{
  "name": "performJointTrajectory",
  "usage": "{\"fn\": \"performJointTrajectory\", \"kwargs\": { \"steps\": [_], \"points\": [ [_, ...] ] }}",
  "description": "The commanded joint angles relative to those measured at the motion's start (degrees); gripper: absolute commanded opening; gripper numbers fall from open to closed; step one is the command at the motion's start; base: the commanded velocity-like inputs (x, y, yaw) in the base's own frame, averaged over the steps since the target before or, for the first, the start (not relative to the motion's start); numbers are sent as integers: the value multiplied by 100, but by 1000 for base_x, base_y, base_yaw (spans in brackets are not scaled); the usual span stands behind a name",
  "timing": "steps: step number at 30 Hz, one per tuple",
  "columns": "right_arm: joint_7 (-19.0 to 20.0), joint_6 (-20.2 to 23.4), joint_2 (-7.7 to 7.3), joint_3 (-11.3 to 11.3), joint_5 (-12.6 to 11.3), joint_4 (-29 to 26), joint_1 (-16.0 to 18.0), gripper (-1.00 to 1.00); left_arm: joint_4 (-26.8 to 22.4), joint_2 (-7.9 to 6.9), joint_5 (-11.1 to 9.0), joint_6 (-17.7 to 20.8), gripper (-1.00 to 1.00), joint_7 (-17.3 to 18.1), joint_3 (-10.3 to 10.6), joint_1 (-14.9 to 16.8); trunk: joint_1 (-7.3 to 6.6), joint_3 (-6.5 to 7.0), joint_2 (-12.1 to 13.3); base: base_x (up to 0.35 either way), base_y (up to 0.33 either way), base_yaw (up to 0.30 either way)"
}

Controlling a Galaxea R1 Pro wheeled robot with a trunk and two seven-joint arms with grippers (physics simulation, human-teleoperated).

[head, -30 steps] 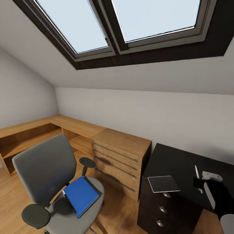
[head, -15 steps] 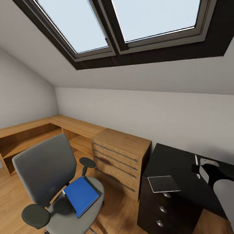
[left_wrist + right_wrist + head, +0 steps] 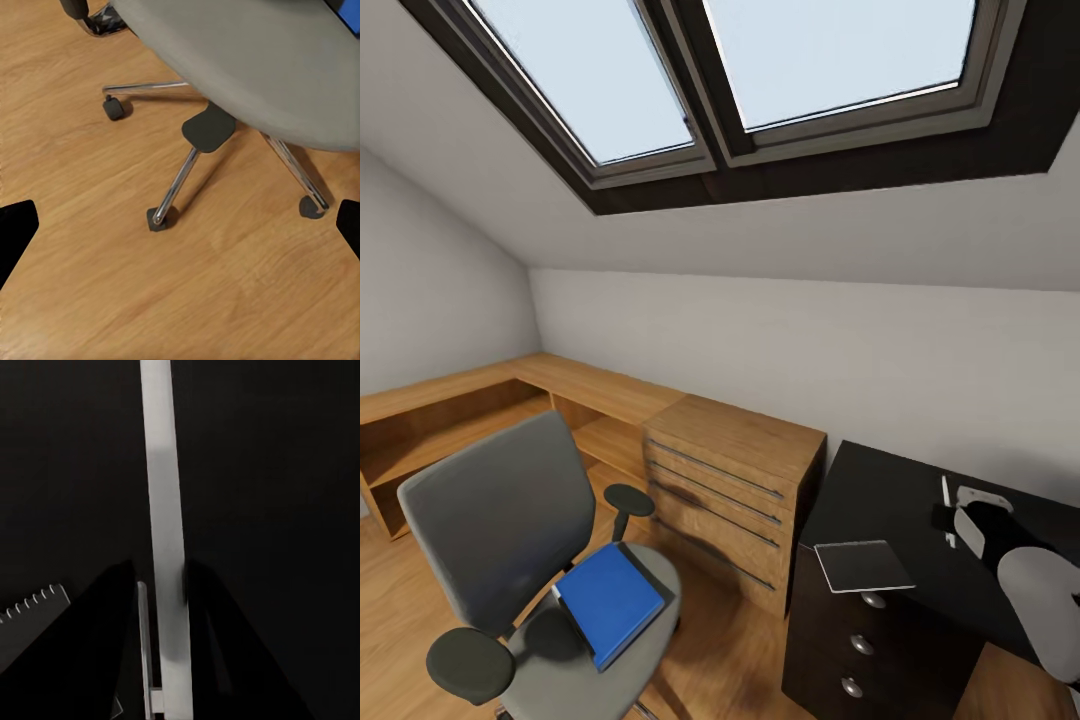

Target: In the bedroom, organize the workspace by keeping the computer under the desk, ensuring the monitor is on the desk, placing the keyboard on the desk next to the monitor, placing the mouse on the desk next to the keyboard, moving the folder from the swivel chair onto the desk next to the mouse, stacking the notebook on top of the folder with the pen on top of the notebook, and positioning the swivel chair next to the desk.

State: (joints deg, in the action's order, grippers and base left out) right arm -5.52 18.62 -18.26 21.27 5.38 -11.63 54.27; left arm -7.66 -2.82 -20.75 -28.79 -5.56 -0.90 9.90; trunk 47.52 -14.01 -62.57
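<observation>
R wrist view | R tool [image 3: 169,585] clamped on pen [image 3: 165,510] | pen axis parallel to fingers [image 3: 112,615]

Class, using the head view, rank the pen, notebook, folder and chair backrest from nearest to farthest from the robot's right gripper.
1. pen, between the right gripper fingers, over the desk.
2. notebook, at the desk's near corner.
3. folder, on the chair seat.
4. chair backrest, beyond the folder.

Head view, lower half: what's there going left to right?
swivel chair → folder on its seat → light-wood drawer unit → notebook on the desk → pen → right gripper
</observation>
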Motion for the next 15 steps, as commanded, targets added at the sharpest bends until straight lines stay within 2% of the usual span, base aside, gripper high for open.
{"fn": "performJointTrajectory", "kwargs": {
  "steps": [1, 7, 15],
  "points": [
    [0, 35, 6, 38, 53, -6, 4, -100, 1, 1, 22, -13, 100, -22, -6, 4, 1, -8, -5, 0, 0, 0],
    [-7, 11, 29, 41, 46, 41, 4, -100, 270, -8, 26, -21, 100, -32, -14, 4, 1, -8, -5, 0, -17, 0],
    [-18, 10, 22, 35, 64, 38, 4, -100, 299, 0, 19, -20, 100, -35, -15, 4, 1, -8, -5, 0, -216, 0]
  ]
}}
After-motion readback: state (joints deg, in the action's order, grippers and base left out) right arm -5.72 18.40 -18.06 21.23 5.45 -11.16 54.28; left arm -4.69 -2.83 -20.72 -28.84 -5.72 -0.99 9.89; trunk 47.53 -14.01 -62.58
